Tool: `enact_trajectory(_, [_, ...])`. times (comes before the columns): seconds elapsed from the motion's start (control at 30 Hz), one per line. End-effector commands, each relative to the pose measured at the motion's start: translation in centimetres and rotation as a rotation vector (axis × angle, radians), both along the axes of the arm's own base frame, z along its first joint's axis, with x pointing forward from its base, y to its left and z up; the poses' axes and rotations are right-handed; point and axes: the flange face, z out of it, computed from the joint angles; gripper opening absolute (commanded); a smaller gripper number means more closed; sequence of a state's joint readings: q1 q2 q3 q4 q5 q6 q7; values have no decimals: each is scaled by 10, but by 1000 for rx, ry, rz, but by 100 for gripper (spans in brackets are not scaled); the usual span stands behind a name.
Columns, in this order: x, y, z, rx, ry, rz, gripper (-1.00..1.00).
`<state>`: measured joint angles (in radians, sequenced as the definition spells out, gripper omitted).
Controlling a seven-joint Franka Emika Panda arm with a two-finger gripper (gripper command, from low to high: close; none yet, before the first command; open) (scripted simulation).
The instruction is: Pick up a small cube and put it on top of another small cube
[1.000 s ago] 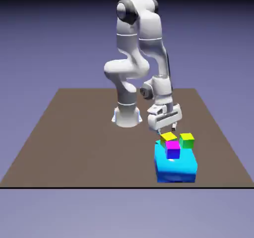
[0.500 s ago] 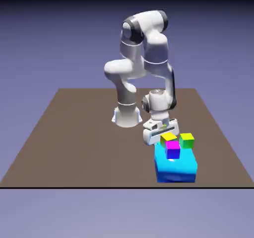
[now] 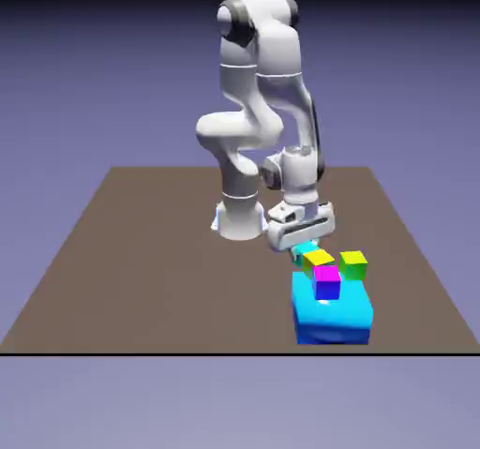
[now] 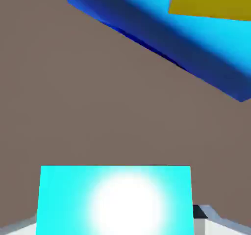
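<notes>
Cyan small cube (image 4: 115, 199) clamped between gripper (image 3: 302, 243) fingers, now lifted off table (image 3: 141, 260) versus half a second ago; carried near blue block (image 3: 332, 311) bearing yellow cube (image 3: 318, 257). Placement pending.

A brown table (image 3: 141, 269) fills the middle of the exterior view. A large blue block (image 3: 333, 318) sits at its lower right, also showing across the hand view's upper right.

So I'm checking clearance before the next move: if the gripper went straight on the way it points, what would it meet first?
Probably the bare table. The gripper seems to hold a cyan cube; beyond it the hand view shows only brown tabletop, with the blue block off to one side. Depth is unclear.
</notes>
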<state>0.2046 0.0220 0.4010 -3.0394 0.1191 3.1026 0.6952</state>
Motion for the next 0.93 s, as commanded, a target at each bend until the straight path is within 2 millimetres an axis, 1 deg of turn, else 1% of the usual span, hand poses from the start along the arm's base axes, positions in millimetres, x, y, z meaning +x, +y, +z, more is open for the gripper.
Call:
enact_trajectory(0.0, [9,6,6,-1,1,0,-100])
enact_trajectory(0.13, [41,32,37,-1,7,12,-100])
enact_trajectory(0.27, [67,58,77,8,16,28,-100])
enact_trajectory(0.33, [91,76,124,57,-86,16,-100])
enact_trajectory(0.4, [110,91,175,106,-188,4,-100])
enact_trajectory(0.43, [110,91,175,106,-188,4,-100])
enact_trajectory(0.53, [118,94,141,102,-190,2,-100])
enact_trajectory(0.63, [121,98,107,106,-188,4,-100])
enact_trajectory(0.67, [121,98,107,106,-188,4,100])
enact_trajectory(0.7, [121,98,107,106,-188,4,100])
enact_trajectory(0.8, [118,94,142,102,-190,2,100])
enact_trajectory(0.9, [110,91,175,106,-188,4,100])
